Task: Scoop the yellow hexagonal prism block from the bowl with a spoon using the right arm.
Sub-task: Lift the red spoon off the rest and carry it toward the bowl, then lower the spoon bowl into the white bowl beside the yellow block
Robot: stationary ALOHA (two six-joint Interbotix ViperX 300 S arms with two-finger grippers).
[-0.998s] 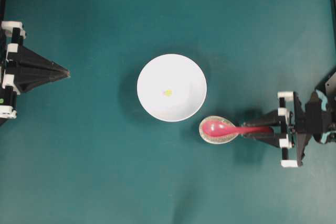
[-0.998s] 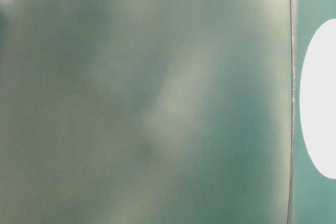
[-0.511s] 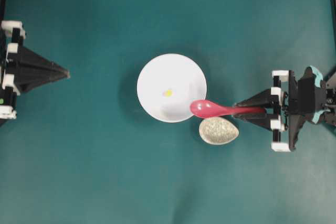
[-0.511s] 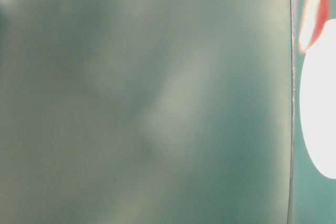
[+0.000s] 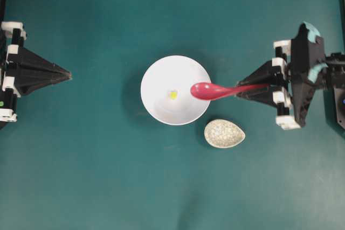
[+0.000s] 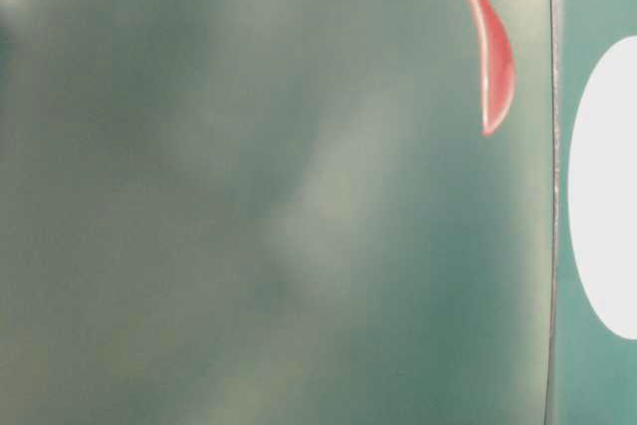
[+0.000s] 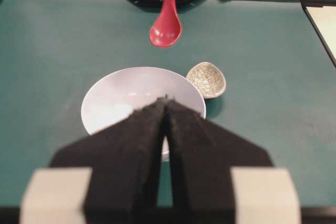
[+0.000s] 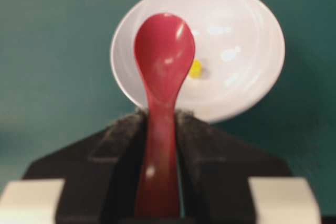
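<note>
The white bowl [image 5: 161, 106] sits mid-table with the tiny yellow hexagonal prism block [image 5: 173, 95] on its floor. My right gripper [image 5: 241, 91] is shut on the handle of the red-pink spoon [image 5: 207, 90], whose scoop hangs over the bowl's right rim, just right of the block. From the right wrist the spoon [image 8: 161, 61] covers the bowl's [image 8: 241, 66] left half, the block [image 8: 195, 68] peeking at its right edge. My left gripper [image 5: 68, 74] rests shut at the far left, empty. From the left wrist the spoon [image 7: 166, 29] hangs above and beyond the bowl [image 7: 113, 95].
A small speckled beige egg-shaped dish [image 5: 225, 133] lies empty just right of the bowl's lower edge; the left wrist view has the dish [image 7: 206, 79] beside the bowl. Coloured items line the table's far edge behind the right arm. The table-level view is mostly blur, showing the spoon [image 6: 493, 57].
My right gripper lifted the spoon out of the speckled dish and carried it up-left, ending with its scoop over the bowl's right rim. The left arm has stayed still.
</note>
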